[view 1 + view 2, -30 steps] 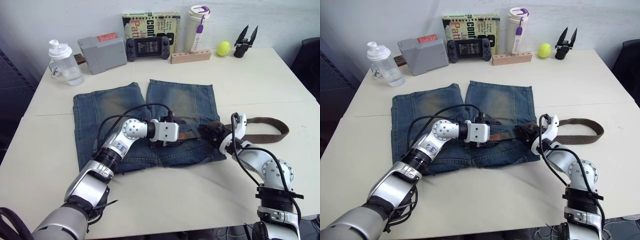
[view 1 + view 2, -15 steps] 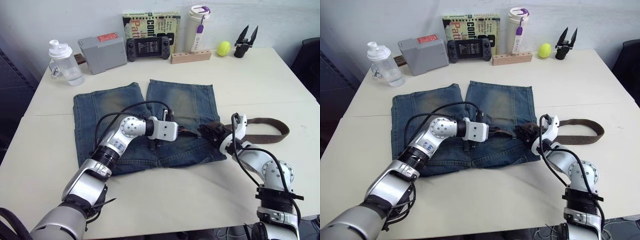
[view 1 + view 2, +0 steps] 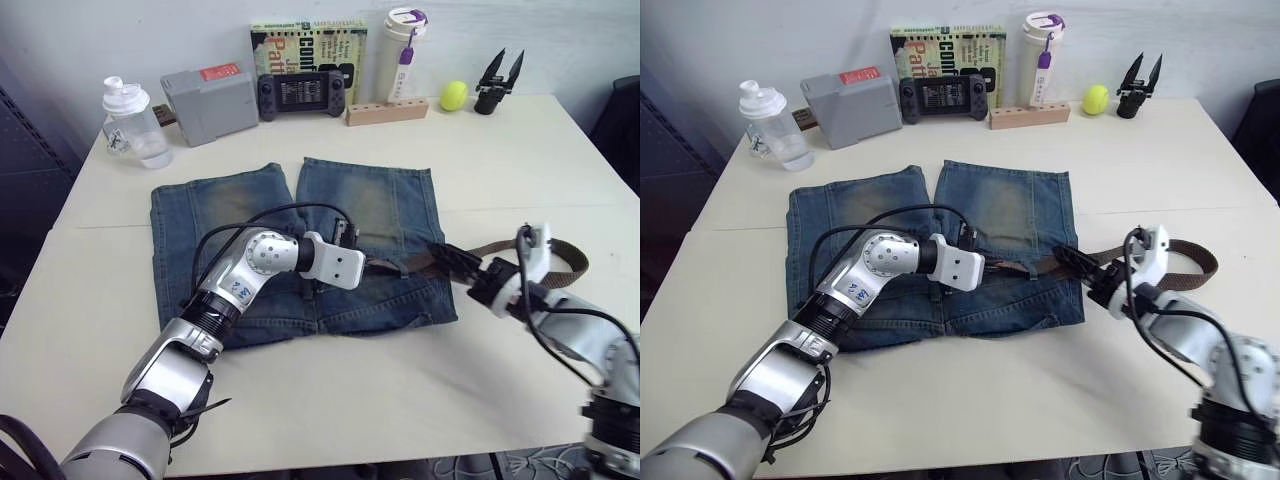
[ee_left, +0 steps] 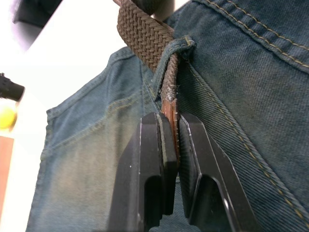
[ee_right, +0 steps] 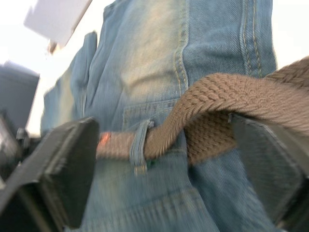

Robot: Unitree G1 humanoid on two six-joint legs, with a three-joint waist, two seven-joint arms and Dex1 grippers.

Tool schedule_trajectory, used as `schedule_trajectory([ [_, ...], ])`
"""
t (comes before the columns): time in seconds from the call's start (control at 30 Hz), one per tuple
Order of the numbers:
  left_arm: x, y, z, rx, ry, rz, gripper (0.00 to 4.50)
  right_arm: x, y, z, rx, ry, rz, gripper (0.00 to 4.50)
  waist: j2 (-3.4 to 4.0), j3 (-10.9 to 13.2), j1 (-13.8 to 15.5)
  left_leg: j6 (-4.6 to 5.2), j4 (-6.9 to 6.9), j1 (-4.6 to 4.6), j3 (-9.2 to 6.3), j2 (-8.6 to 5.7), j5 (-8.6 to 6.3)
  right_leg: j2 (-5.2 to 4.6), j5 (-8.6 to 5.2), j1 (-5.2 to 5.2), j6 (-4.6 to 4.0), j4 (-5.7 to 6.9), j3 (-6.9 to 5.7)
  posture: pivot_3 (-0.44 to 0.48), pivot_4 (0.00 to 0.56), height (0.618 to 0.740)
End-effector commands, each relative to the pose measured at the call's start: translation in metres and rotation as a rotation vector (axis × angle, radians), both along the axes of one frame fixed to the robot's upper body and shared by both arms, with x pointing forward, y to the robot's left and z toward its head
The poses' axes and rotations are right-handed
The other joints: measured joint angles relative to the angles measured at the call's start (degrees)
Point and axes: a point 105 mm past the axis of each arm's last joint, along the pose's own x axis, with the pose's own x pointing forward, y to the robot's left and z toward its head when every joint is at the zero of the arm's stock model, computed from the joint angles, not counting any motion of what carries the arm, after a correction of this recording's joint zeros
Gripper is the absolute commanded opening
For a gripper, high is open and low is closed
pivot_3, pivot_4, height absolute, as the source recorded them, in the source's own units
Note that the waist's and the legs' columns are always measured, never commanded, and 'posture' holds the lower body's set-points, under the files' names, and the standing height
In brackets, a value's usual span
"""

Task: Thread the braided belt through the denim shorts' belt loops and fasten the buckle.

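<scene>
The denim shorts (image 3: 300, 230) lie flat mid-table. Across their waistband runs the braided belt (image 3: 420, 264), which then curls in a loop on the table at the right (image 3: 572, 258). In the left wrist view the belt passes under a belt loop (image 4: 176, 50), and my left gripper (image 4: 170, 118) is shut on its tan tip. The same gripper sits over the middle of the waistband (image 3: 370, 263). My right gripper (image 3: 458, 268) is open at the shorts' right edge, and the belt (image 5: 217, 104) lies between its spread fingers (image 5: 63, 179). The buckle is hidden.
Along the back edge stand a water bottle (image 3: 133, 125), a grey box (image 3: 207, 103), a game controller (image 3: 303, 95), a book (image 3: 305, 45), a tumbler (image 3: 402, 55), a wooden block (image 3: 387, 112), a yellow ball (image 3: 454, 95) and a black spare gripper (image 3: 497, 85).
My left gripper closed on the belt tip past the loop. My right gripper opened and drew back to the right along the belt. The camera shifted slightly.
</scene>
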Motion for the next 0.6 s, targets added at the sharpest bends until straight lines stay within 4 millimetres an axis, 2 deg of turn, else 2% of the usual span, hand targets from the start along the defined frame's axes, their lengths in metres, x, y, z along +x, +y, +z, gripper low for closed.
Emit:
schedule_trajectory([
  [0.03,-0.002,-0.006,0.015,-0.067,0.017,-0.022,0.00,-0.037,0.031,0.011,-0.435,-0.278,0.323,4.48,0.15,0.04,0.23,0.04,0.04,-0.06,0.01,-0.03,-0.02,-0.02,0.01,-0.02,0.01,-0.01,0.02,0.000,0.150,0.722],
  [0.1,-0.001,-0.006,0.016,-0.064,0.021,-0.020,0.00,-0.049,0.036,-0.008,-0.726,-0.382,0.473,4.48,0.12,0.05,0.35,0.06,0.08,-0.13,-0.01,-0.05,-0.03,-0.02,0.01,-0.06,0.03,-0.03,0.00,0.000,0.150,0.722],
  [0.17,-0.001,-0.006,0.016,-0.064,0.031,-0.018,0.00,-0.052,0.029,-0.033,-0.997,-0.504,0.602,4.48,-0.29,0.13,0.27,0.06,0.07,-0.10,-0.02,-0.06,-0.03,-0.01,0.04,-0.02,0.07,-0.09,-0.02,0.000,0.150,0.722],
  [0.27,-0.001,-0.006,0.015,-0.063,0.040,-0.018,0.00,-0.057,0.027,-0.049,-1.112,-0.606,0.699,4.48,-0.41,0.20,0.28,0.09,0.27,-0.14,0.01,-0.15,-0.04,-0.07,0.14,0.05,0.26,-0.13,0.03,0.000,0.150,0.722],
  [0.43,-0.003,-0.011,0.016,-0.072,0.049,-0.027,0.00,-0.036,0.016,-0.076,-1.419,-0.778,0.695,4.48,-0.41,0.20,0.23,0.14,0.71,-0.47,-0.18,-0.10,-0.07,-0.06,0.17,0.03,0.29,-0.10,-0.14,0.000,0.150,0.722],
  [0.5,-0.004,-0.014,0.020,-0.085,0.054,-0.031,0.00,-0.021,0.012,-0.079,-1.478,-0.799,0.633,4.48,-0.48,0.16,0.22,0.14,0.75,-0.48,-0.26,-0.07,-0.07,-0.03,0.17,0.05,0.28,-0.09,-0.19,0.000,0.150,0.722],
  [0.6,-0.004,-0.017,0.024,-0.094,0.056,-0.035,0.00,-0.014,0.009,-0.087,-1.508,-0.778,0.628,3.21,-0.49,0.15,0.28,0.14,0.83,-0.51,-0.30,-0.07,-0.07,-0.04,0.18,0.09,0.27,-0.08,-0.20,0.000,0.150,0.722],
])
